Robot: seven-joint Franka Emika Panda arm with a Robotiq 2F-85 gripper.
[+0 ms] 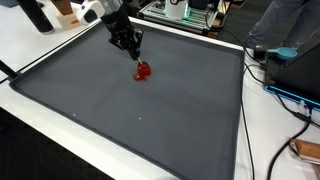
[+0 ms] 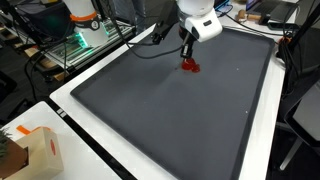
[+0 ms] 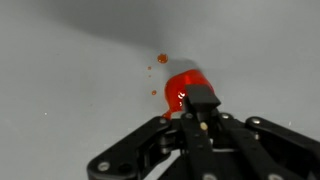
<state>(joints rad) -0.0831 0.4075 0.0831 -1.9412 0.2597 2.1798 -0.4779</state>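
Observation:
A small glossy red object (image 1: 142, 71) lies on the dark grey mat (image 1: 150, 125), toward its far side in both exterior views (image 2: 190, 67). My gripper (image 1: 130, 45) hangs just above it, pointing down, with its black fingers (image 3: 200, 100) nearly closed. In the wrist view the red object (image 3: 177, 88) sits right at and beyond the fingertips, partly hidden by them. The tips pinch a thin stick that runs into it. A few tiny red specks (image 3: 162, 58) lie on the mat next to it.
The mat (image 2: 180, 120) has a thin black border on a white table. A cardboard box (image 2: 35, 150) stands at one table corner. Black cables (image 1: 290, 95) and equipment lie off one side, and a rack with green lights (image 2: 85, 38) stands beyond the table.

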